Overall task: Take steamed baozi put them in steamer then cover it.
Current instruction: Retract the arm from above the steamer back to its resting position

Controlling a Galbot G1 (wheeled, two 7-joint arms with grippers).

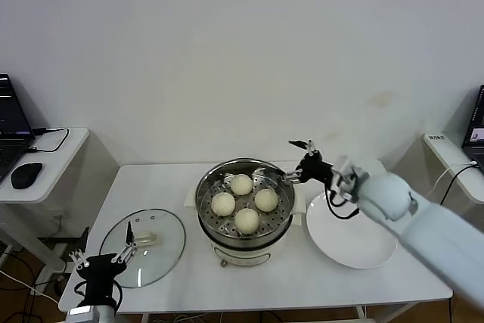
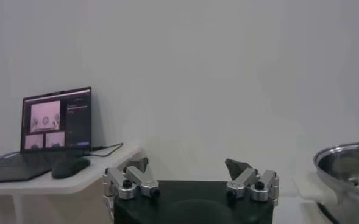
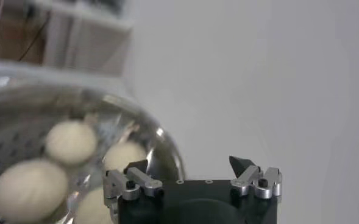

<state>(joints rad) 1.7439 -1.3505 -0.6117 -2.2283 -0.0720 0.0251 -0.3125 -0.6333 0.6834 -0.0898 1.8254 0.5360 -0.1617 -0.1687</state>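
Note:
The steel steamer (image 1: 209, 187) stands mid-table with several pale baozi (image 1: 241, 184) on its perforated tray. Its glass cover (image 1: 162, 243) lies flat on the table to the left, cream handle up. My right gripper (image 1: 295, 160) hovers open and empty just beyond the steamer's right rim. The right wrist view shows that gripper (image 3: 188, 163) with nothing between its fingers, and the baozi (image 3: 71, 141) inside the steamer (image 3: 167, 146). My left gripper (image 1: 102, 249) is open and empty, held high at the cover's near-left edge. The left wrist view shows it (image 2: 187, 165) empty, with the steamer (image 2: 344, 159) off to one side.
An empty white plate (image 1: 355, 243) lies right of the steamer, under my right forearm. A side table on the left carries a laptop (image 2: 57, 119) and a mouse (image 1: 26, 175). Another small desk (image 1: 454, 160) stands at the far right.

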